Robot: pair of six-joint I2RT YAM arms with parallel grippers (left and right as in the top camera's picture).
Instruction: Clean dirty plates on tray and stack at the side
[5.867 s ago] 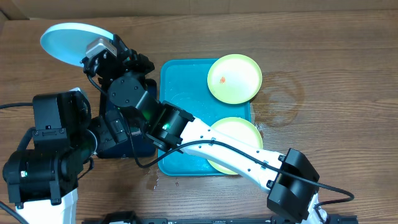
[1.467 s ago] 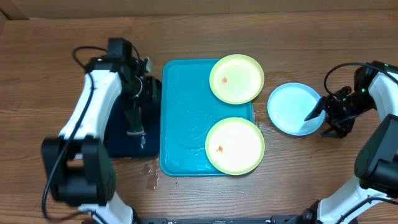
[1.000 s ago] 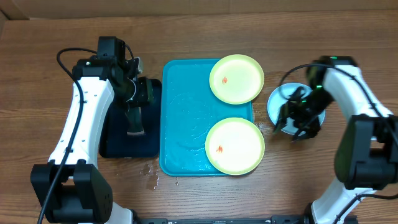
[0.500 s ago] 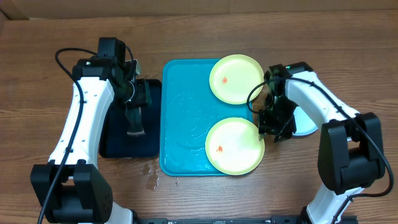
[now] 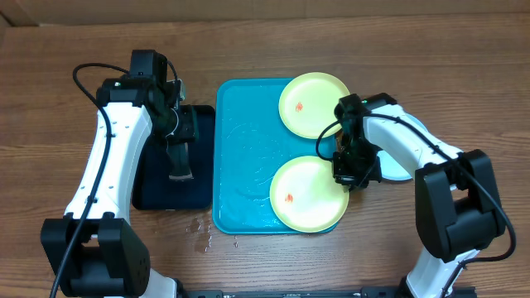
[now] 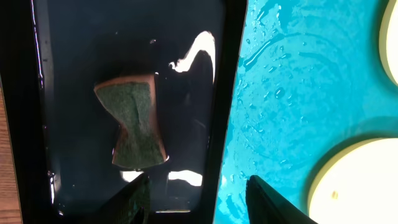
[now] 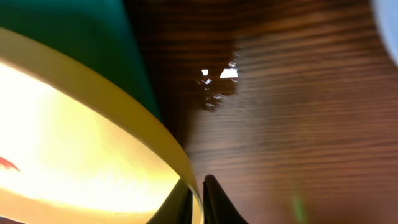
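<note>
Pinching the rim of the near yellow-green plate (image 5: 306, 194), the right gripper (image 5: 352, 170) is closed; the left gripper (image 6: 198, 199) hangs spread, empty, over the black tray (image 6: 81, 62) by the sponge (image 6: 134, 127).

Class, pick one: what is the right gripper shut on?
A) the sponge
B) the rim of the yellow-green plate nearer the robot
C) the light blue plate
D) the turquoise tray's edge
B: the right gripper pinches the thin yellow rim of the yellow-green plate nearer the robot.
</note>
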